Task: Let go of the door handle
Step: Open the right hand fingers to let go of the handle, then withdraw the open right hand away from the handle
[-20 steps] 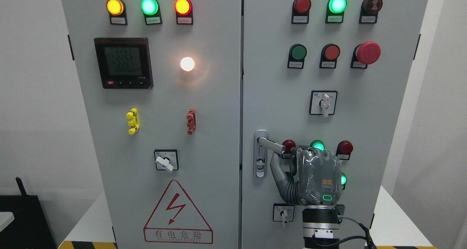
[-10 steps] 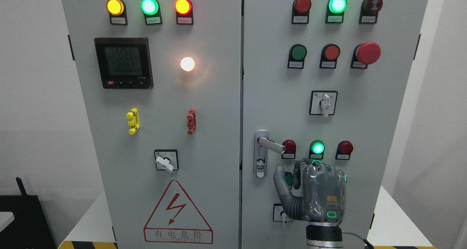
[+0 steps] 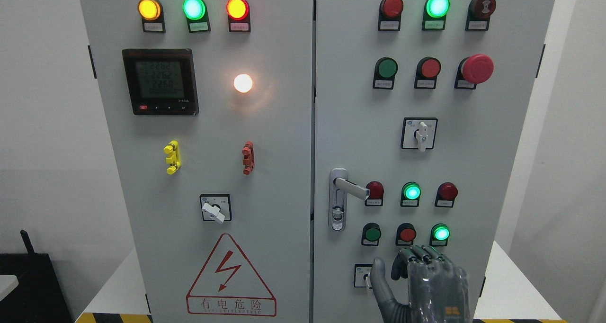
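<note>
Grey right hand (image 3: 419,285) lowered, fingers relaxed, empty, door handle (image 3: 349,188) now free

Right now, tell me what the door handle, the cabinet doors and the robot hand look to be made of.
Door handle: likely metal, silvery satin finish with soft highlights along the lever. Cabinet doors: probably painted sheet steel, a smooth light grey matte coat showing the lamp's glow. Right hand: dark grey segmented fingers, perhaps plastic or metal, under what looks like a clear glossy film with wrinkled reflections.

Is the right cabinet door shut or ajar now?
Shut: the right door sits flush against the left door, its handle free; the right hand hangs below.
</note>
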